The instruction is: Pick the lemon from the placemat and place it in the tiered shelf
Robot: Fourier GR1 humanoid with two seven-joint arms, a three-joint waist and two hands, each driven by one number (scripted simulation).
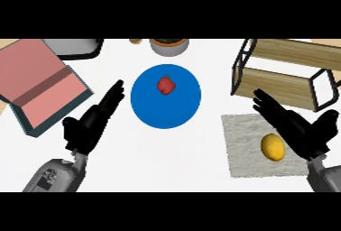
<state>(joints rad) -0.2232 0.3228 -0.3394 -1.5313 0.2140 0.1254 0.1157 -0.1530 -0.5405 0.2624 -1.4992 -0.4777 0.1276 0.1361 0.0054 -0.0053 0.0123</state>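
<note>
The lemon [273, 147] was left ungrasped on the placemat [250, 135], beside the right hand [303, 131], whose fingers [266, 103] were spread apart.

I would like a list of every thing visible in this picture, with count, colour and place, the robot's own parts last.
lemon: one, yellow, on the placemat
placemat: one, grey, lower right
tiered shelf: one, wood with black frame, upper right
plate: one, blue, centre
red fruit: one, on the plate
box: one, pink, open, left
pot: one, grey, top centre
dark tray: one, top left
left hand: black, open, beside the plate
right hand: black, open, right of the lemon
</note>
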